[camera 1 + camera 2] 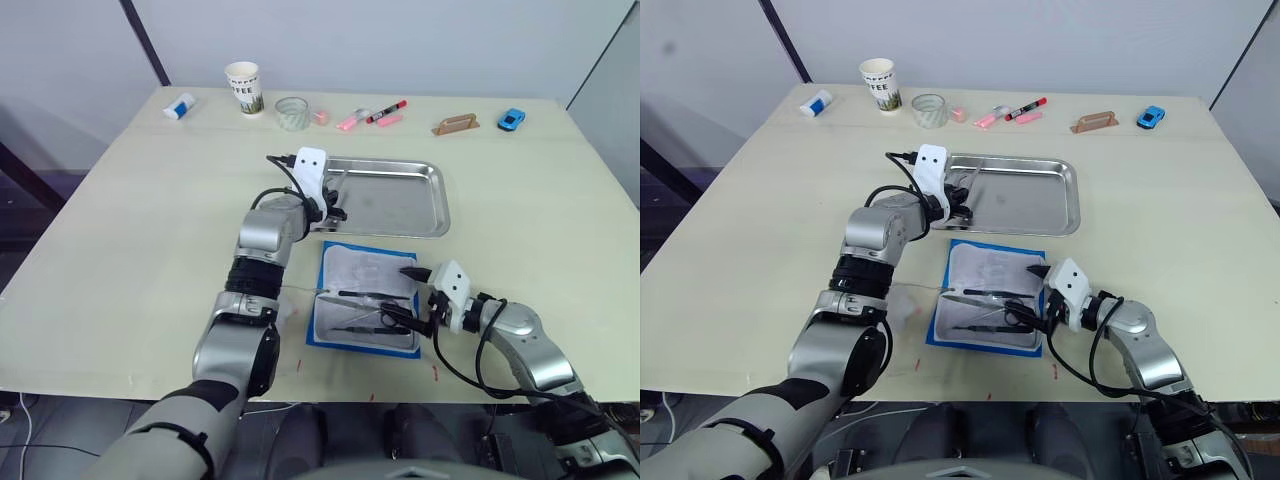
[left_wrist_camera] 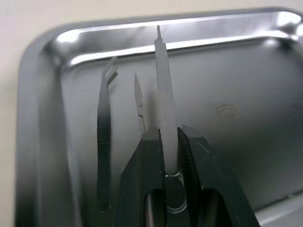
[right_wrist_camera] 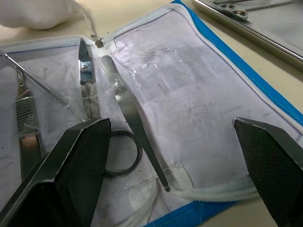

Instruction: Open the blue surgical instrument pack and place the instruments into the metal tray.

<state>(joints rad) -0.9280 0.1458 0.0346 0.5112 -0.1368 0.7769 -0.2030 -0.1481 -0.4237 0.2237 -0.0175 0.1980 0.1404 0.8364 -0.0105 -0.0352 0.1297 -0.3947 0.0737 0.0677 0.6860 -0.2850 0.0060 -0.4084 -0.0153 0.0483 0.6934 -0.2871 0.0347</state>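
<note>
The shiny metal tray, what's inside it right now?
Inside the metal tray, by its left end, lie two slim silver instruments. The left hand holds a third one over it. The arm hides a bit of that corner.

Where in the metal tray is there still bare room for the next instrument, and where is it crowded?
The metal tray is bare across its middle and the robot's right end. Its left end is crowded: instruments already lie there, and the left tool, shut on a pale slim instrument, hangs over them.
</note>
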